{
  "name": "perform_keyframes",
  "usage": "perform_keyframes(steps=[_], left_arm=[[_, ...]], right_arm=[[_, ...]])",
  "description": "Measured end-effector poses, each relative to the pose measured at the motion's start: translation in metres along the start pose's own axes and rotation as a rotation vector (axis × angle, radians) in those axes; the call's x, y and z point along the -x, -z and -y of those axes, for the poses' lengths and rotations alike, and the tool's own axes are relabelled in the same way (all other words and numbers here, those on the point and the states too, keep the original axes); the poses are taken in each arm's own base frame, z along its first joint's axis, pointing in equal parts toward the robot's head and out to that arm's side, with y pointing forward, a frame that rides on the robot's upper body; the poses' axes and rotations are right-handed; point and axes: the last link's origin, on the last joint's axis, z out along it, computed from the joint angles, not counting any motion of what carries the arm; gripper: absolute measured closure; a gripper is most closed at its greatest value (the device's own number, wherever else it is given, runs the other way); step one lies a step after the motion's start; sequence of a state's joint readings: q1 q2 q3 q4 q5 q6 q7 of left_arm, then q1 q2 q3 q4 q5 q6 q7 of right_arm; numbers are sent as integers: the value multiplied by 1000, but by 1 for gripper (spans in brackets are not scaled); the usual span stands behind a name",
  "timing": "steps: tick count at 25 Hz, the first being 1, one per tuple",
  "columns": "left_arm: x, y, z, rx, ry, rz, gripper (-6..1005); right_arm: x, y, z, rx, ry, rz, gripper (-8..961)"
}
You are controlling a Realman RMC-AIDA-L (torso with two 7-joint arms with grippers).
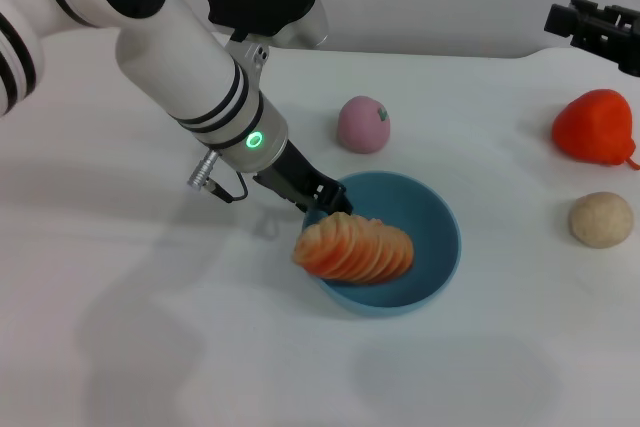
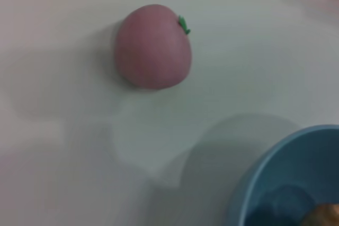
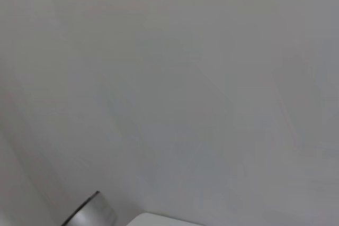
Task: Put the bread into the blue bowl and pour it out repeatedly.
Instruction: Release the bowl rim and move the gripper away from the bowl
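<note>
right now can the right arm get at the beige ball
Probably yes: the beige ball sits in the open on the robot's right, nothing on it, and the right end effector is parked just behind that side.

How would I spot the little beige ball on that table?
Start at the blue bowl in the middle of the white table. Look toward the robot's right edge: the beige ball sits below the bright orange-red toy. It is plain, pale and round, unlike the pink fruit.

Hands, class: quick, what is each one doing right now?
Left hand: letting go of the bread, over the blue bowl.
Right hand: parked at the table's far edge; cannot be told.
</note>
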State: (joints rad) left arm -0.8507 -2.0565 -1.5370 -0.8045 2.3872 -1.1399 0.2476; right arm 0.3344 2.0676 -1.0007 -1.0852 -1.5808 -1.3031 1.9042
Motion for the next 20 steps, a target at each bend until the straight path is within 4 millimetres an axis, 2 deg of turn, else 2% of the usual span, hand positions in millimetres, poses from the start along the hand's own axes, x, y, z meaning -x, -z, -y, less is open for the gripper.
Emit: perform_keyframes(steps=[4, 10, 15, 17, 20], left_arm=[[-2, 11, -1, 23, 4, -25, 557], [-3, 31, 9, 55, 24, -109, 279], [-3, 49, 15, 46, 2, -233, 273], [-3, 49, 15, 46, 2, -233, 270], [-2, 62, 23, 55, 11, -385, 268]], right_arm=[[-5, 0, 2, -4, -17, -11, 503], [-9, 1, 3, -3, -54, -16, 503], [-6, 7, 7, -13, -135, 13, 503], [-4, 10, 8, -16, -148, 27, 503], [-1, 18, 12, -12, -231, 106, 503]])
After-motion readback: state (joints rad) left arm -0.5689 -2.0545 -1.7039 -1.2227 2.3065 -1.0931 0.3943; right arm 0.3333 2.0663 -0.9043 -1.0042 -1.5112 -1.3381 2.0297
